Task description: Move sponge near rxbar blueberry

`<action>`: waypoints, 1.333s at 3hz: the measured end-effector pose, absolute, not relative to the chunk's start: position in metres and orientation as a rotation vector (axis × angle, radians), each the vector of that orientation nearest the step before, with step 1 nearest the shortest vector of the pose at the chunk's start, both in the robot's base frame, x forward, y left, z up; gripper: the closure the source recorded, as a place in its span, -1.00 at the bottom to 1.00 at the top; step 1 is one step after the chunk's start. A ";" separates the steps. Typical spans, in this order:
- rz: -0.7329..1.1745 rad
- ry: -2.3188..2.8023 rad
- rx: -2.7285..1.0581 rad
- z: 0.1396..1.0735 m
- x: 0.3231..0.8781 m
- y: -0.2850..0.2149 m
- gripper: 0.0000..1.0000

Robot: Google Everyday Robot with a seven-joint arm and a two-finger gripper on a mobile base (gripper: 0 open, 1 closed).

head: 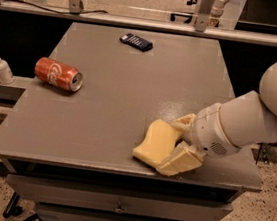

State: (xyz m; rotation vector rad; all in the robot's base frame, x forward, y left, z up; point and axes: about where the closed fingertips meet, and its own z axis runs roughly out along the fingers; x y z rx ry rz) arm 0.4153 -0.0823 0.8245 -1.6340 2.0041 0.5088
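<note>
Now the end effector sits at the tabletop's front right, its fingers apart and flanking the right end of the sponge. The rxbar blueberry lies well apart at the far edge, and a red can lies on its side at the left.

There is one camera, set high off the near side of the table. It looks down and across the table toward the far rail. It is close enough that the tabletop fills most of the view. The gripper is at lower right, at the near edge by the sponge.
</note>
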 end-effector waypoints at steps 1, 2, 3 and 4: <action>0.517 2.010 -1.633 0.823 0.416 -0.078 0.31; 0.507 2.019 -1.627 0.826 0.419 -0.081 0.77; 0.465 2.031 -1.609 0.837 0.429 -0.093 1.00; 0.393 2.037 -1.588 0.856 0.444 -0.111 1.00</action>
